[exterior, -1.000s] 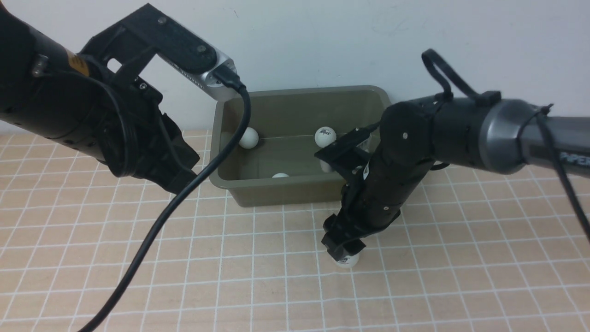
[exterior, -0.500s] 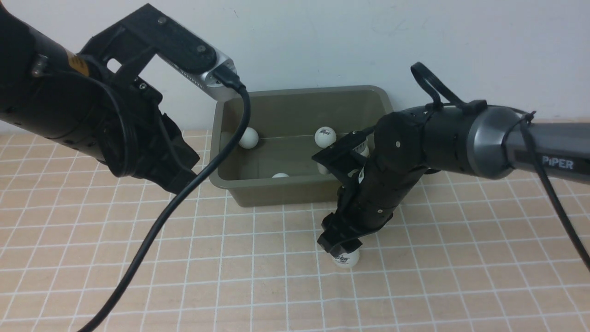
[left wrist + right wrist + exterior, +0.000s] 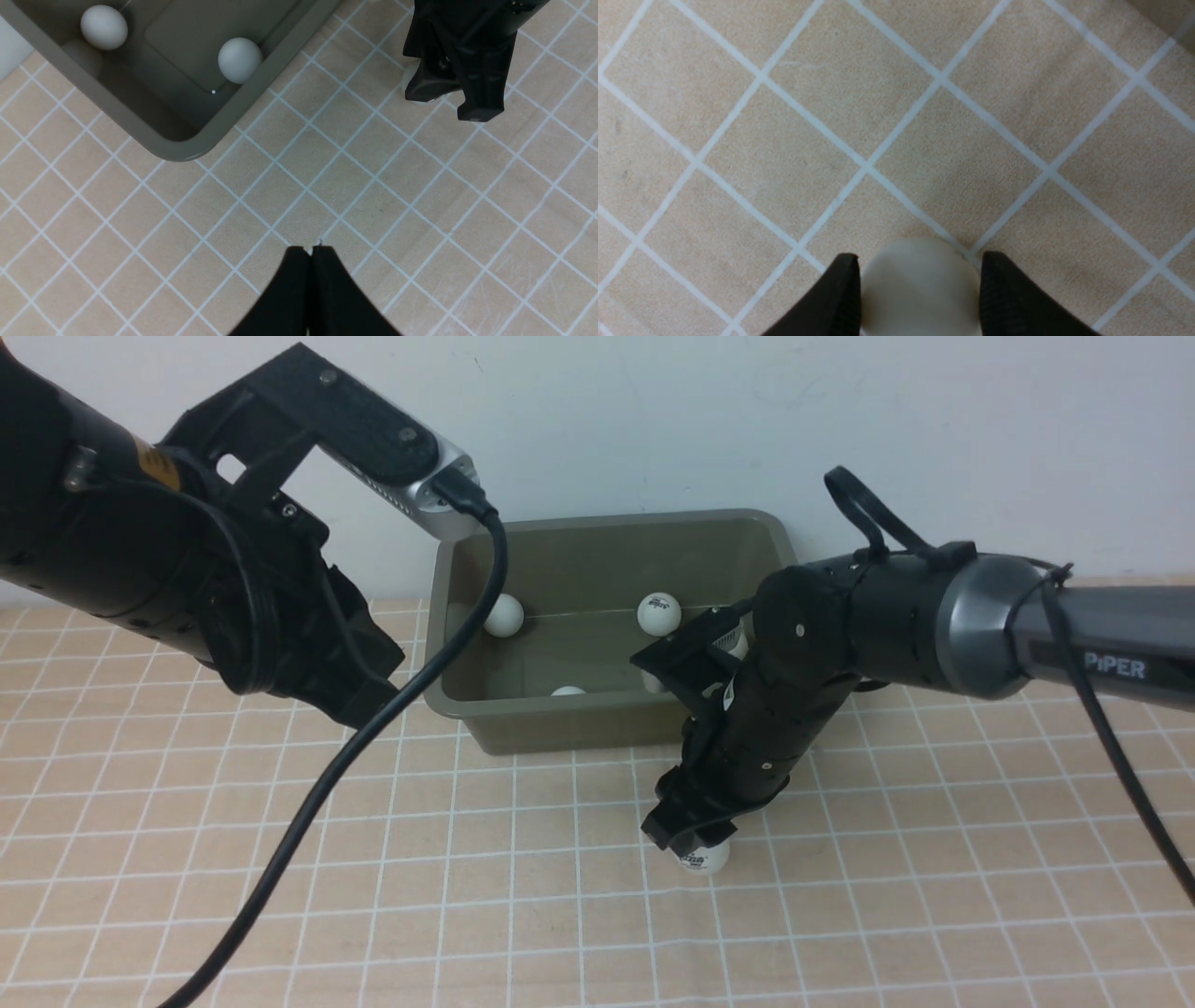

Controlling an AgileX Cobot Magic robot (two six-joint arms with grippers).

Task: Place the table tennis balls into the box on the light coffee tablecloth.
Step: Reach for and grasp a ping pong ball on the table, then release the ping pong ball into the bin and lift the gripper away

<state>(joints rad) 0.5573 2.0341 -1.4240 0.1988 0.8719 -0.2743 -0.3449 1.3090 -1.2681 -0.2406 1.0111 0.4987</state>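
Note:
On the light coffee tablecloth (image 3: 467, 896) in front of the box (image 3: 579, 733), one white table tennis ball (image 3: 702, 861) sits between the fingers of my right gripper (image 3: 693, 843). The right wrist view shows both fingers (image 3: 840, 298) pressed against that ball (image 3: 920, 284), which rests on the cloth. Several more balls lie in the olive box, among them one (image 3: 504, 614) at its far left and one with a logo (image 3: 659, 613). My left gripper (image 3: 310, 249) hangs shut and empty over the cloth, left of the box (image 3: 177, 151).
A pale wall stands right behind the box. The left arm's black cable (image 3: 308, 803) loops down over the cloth at the front left. My right arm (image 3: 934, 616) reaches in from the right, over the box's near right corner.
The right gripper's fingers have drawn in around the ball on the cloth, and the right arm has shifted slightly left. The left arm has not moved.

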